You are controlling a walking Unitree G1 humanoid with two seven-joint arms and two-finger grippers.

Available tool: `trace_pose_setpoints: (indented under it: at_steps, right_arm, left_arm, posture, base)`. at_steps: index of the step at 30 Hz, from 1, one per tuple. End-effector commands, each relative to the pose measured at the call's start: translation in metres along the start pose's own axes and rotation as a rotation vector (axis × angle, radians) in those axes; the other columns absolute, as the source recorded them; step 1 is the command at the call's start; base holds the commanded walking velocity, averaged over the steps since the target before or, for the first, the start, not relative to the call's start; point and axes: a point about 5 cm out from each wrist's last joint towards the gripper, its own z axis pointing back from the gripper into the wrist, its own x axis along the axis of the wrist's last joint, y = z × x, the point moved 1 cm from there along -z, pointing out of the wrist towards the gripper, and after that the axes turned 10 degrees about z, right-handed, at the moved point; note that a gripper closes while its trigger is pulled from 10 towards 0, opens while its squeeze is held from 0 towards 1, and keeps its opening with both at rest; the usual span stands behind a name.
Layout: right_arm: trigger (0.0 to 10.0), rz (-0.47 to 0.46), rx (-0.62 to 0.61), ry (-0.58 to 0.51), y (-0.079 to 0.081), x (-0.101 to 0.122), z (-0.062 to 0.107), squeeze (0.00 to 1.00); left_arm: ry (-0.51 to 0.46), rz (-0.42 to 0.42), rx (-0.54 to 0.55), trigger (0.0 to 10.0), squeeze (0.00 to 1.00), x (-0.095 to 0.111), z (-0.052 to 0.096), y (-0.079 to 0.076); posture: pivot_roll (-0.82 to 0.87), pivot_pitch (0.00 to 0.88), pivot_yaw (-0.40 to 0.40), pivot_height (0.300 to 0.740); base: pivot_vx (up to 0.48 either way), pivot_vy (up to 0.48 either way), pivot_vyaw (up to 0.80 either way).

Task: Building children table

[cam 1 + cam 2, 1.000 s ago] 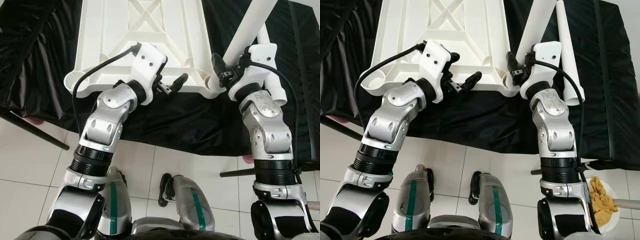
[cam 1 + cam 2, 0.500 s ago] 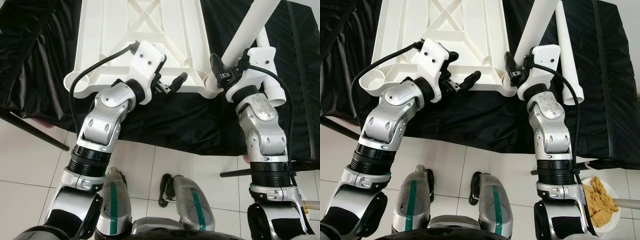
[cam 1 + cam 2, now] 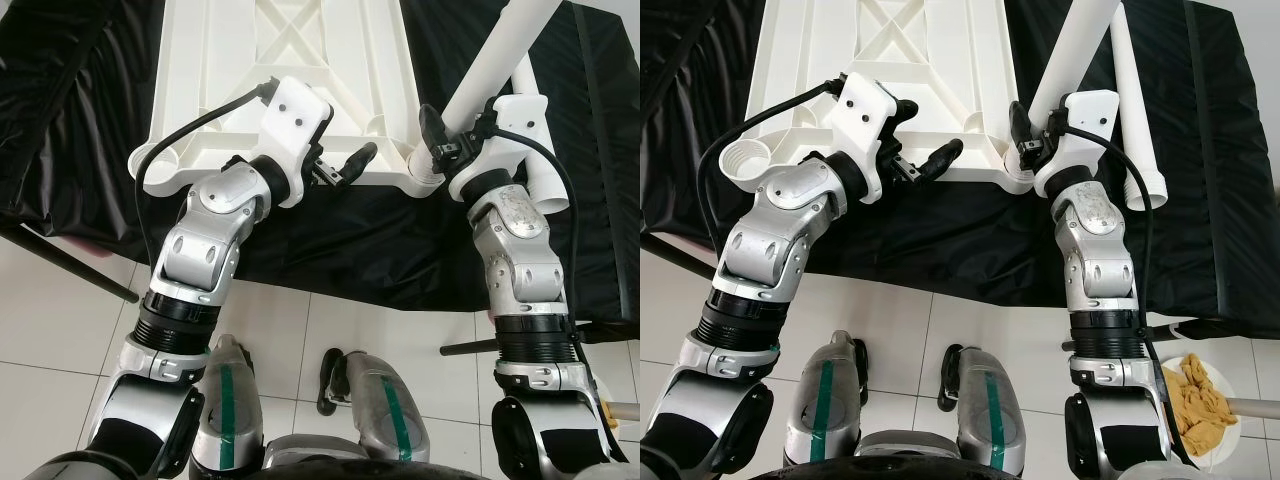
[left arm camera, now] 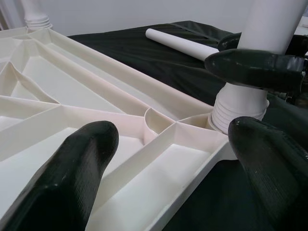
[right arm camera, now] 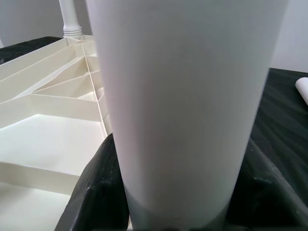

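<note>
While the right gripper (image 3: pixel 1032 140) clenches the leg (image 3: pixel 1072 55) upright in the tabletop (image 3: pixel 880 60) corner socket (image 3: pixel 1020 178), the left gripper (image 3: pixel 930 163) gapes empty at its 9 o'clock.

A home room: white tiled floor (image 3: pixel 60 330), black-draped table (image 3: pixel 380 240).

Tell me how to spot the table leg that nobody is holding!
Find the big white table top lying upside down on the black cloth. Off its right side, past the right tool gripping a standing leg, a loose leg lies flat on the cloth. It is the one lying down, with nothing touching it.
</note>
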Motion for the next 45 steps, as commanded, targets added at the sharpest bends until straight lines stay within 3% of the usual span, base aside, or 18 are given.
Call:
trace_pose_setpoints:
  at_steps: [1, 8, 19, 31, 45]
  right_arm:
    - [10.0, 0.010, 0.032, 0.069, 0.004, -0.015, 0.004, 0.00]
    - [10.0, 0.039, 0.162, 0.020, 0.023, -0.014, 0.013, 0.00]
    - [10.0, 0.065, 0.190, 0.020, 0.025, -0.018, 0.019, 0.00]
    - [10.0, -0.076, 0.102, 0.108, 0.014, -0.026, 0.011, 0.00]
    - [10.0, -0.197, 0.082, 0.158, 0.014, -0.030, 0.003, 0.00]
  left_arm:
    - [-0.009, -0.007, 0.021, 10.0, 0.00, 0.004, 0.000, 0.000]
    - [-0.010, -0.007, 0.028, 10.0, 0.00, 0.005, 0.002, 0.001]
    - [-0.012, -0.004, 0.030, 10.0, 0.00, 0.007, 0.002, 0.001]
    - [-0.017, -0.010, 0.029, 10.0, 0.00, 0.011, 0.003, -0.001]
    - [-0.025, -0.017, 0.028, 10.0, 0.00, 0.014, 0.004, -0.002]
  posture:
    - [0.10, 0.085, -0.068, 0.740]
    - [0.10, 0.090, -0.067, 0.740]
    - [0.10, 0.095, -0.065, 0.740]
    - [0.10, 0.094, -0.067, 0.740]
    - [0.12, 0.089, -0.077, 0.740]
  base:
    - [0.000, 0.000, 0.00]
    - [0.000, 0.000, 0.00]
    - [0.000, 0.000, 0.00]
    - [0.000, 0.000, 0.00]
    - [0.000, 0.000, 0.00]
